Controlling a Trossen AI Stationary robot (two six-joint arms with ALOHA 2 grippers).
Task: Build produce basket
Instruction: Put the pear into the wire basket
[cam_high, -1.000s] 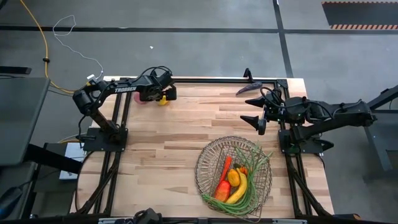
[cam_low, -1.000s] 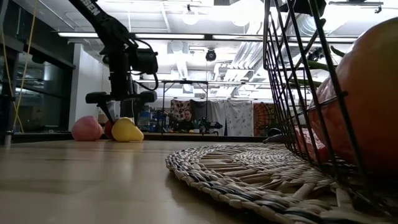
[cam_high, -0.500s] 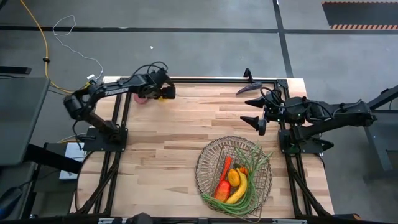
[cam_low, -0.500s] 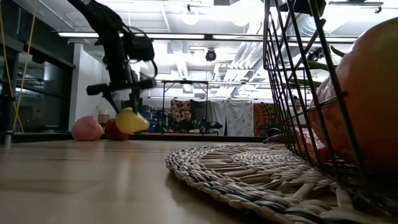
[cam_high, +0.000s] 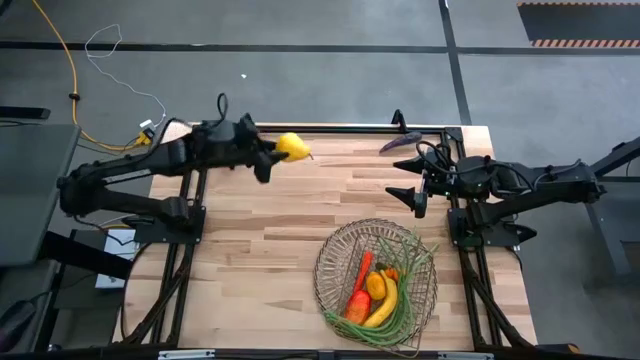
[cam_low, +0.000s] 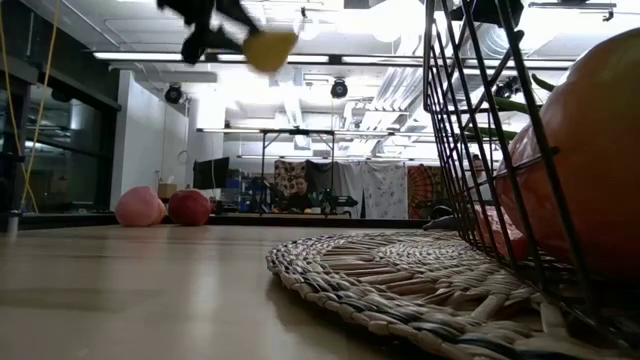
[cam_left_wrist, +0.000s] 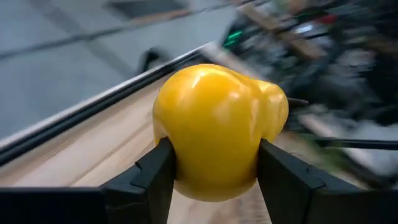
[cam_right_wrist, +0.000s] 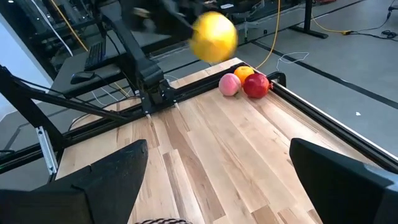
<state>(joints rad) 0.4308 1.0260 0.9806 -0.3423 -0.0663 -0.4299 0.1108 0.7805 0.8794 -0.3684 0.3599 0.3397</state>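
yellow pear (cam_high: 291, 147) clamped in the left gripper (cam_high: 272, 156), above the table; right gripper (cam_high: 408, 192) spread wide

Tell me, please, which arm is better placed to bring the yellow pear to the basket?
The left arm: its tool is shut on the pear, lifted above the table's far edge. The right tool waits open and empty beside the basket.

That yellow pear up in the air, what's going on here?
The left gripper is shut on the pear, holding it well above the table's far edge. The basket already holds a banana, beans and other produce. A peach and an apple wait on the table. The right gripper is open and idle beside the basket.
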